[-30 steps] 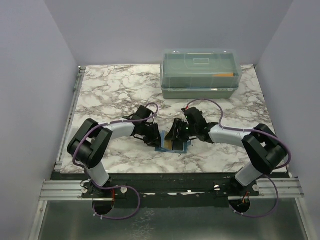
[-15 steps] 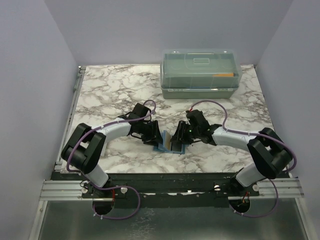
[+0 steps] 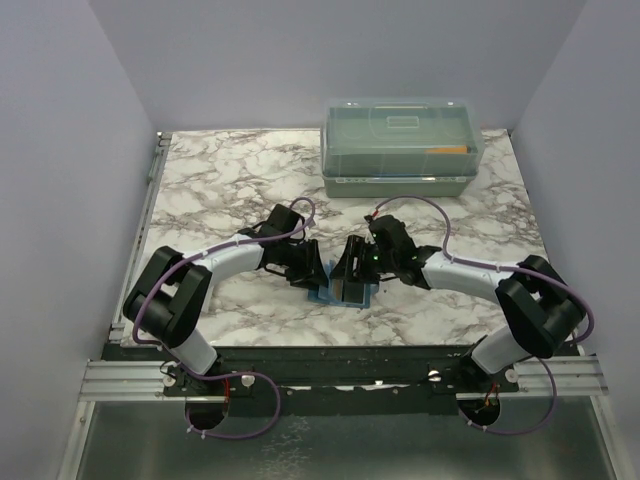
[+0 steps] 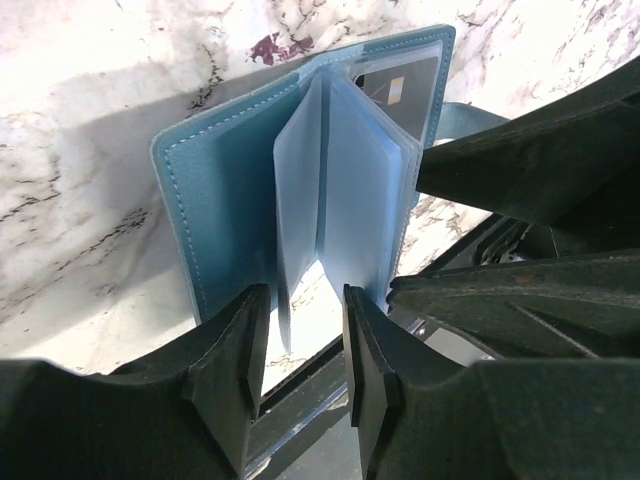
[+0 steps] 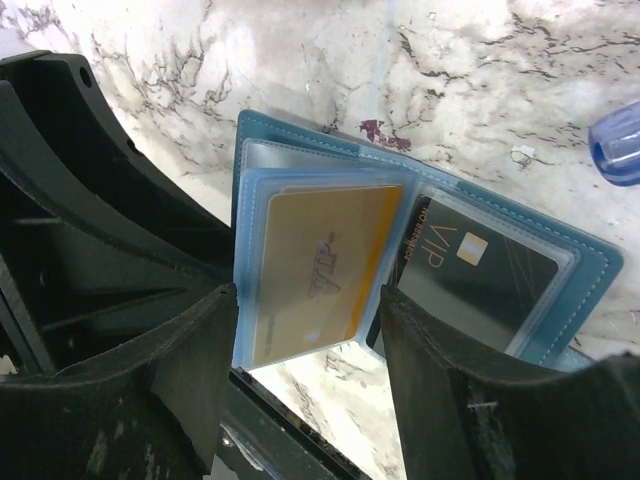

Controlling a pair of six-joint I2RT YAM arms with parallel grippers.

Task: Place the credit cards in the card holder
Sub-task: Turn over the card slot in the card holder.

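Observation:
The teal card holder [image 3: 333, 293] lies open on the marble near the table's front edge, between both grippers. In the left wrist view its cover [image 4: 215, 190] lies flat and clear sleeves stand up from the spine. One sleeve holds a yellow credit card [image 5: 315, 270], and a black one [image 5: 480, 265] sits in the sleeve beside it. My left gripper [image 3: 312, 272] is open; its fingertips [image 4: 235, 370] flank a sleeve's lower edge. My right gripper [image 3: 348, 275] is open wide, its fingers [image 5: 440, 370] on either side of the yellow card's sleeve.
A large translucent lidded box [image 3: 400, 145] stands at the back of the table. The dark front rail [image 3: 340, 352] runs just below the holder. Grey walls close in the left, right and back. A blurred blue rounded piece [image 5: 615, 145] shows at the right edge.
My right gripper's jaws have widened and it has barely moved over the holder, the yellow card in view between its fingers. The left arm has shifted a little; the holder stays in place.

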